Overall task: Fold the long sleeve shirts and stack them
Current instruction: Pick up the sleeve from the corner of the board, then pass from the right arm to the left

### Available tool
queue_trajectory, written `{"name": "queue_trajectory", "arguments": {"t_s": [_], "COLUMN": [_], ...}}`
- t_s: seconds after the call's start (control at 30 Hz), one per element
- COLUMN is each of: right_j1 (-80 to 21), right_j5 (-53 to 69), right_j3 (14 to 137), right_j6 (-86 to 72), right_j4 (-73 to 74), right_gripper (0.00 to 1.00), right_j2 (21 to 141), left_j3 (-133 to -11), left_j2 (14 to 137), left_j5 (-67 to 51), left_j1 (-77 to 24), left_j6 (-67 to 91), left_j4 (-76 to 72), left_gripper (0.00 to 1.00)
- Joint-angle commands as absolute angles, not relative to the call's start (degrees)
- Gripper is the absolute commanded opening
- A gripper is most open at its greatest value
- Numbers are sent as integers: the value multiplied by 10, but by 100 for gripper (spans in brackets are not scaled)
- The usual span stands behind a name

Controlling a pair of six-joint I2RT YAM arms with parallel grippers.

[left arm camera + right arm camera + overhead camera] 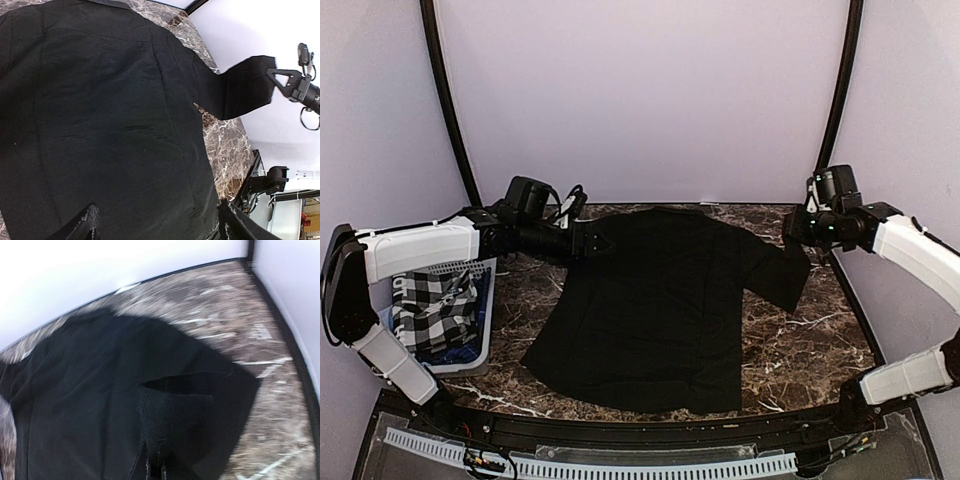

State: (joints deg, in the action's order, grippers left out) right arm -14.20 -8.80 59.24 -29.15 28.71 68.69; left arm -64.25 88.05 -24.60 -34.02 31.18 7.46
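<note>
**Right sleeve pinched, left jaws wide over the shoulder**

The marble table carries everything. The black shirt lies spread flat on it, just right of the white basket. Its hem points toward the arm bases and its collar lies on the far side.

Treat the shirt as light, limp cloth. It will likely sag and bunch rather than hold a shape, and it may slide on the polished stone. Take it at the edges, such as a cuff, shoulder seam or hem corner, not mid-panel.

Inside the basket sits a checked cloth.

The sleeve on the side away from the basket hangs with its end raised off the stone. Your right gripper is clamped tight on that end, and the cloth drapes over its fingers.

Your left gripper is between the basket and the collar. It stands spread wide over the nearer shoulder and holds nothing. It does not touch the cloth.
</note>
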Motion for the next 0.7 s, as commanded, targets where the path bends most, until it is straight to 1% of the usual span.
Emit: {"name": "queue_trajectory", "arguments": {"t_s": [0.0, 0.13, 0.2, 0.4, 0.67], "right_j1": [-258, -346, -371, -406, -436], "right_j5": [-76, -62, -51, 11, 53], "right_j3": [644, 700, 725, 788, 831], "right_j6": [-294, -292, -298, -330, -379], "right_j4": [220, 183, 170, 134, 104], "right_gripper": [0, 0, 0, 0, 0], "right_j2": [758, 848, 893, 982, 1038], "left_j3": [-653, -641, -637, -634, -669], "left_j2": [868, 873, 879, 901, 954], "left_j5": [-280, -310, -340, -356, -345], "left_j1": [-345, -346, -347, -358, -378], "left_j6": [323, 345, 358, 370, 383], "left_j4": [43, 6, -22, -66, -61], "left_gripper": [80, 79, 79, 77, 71]}}
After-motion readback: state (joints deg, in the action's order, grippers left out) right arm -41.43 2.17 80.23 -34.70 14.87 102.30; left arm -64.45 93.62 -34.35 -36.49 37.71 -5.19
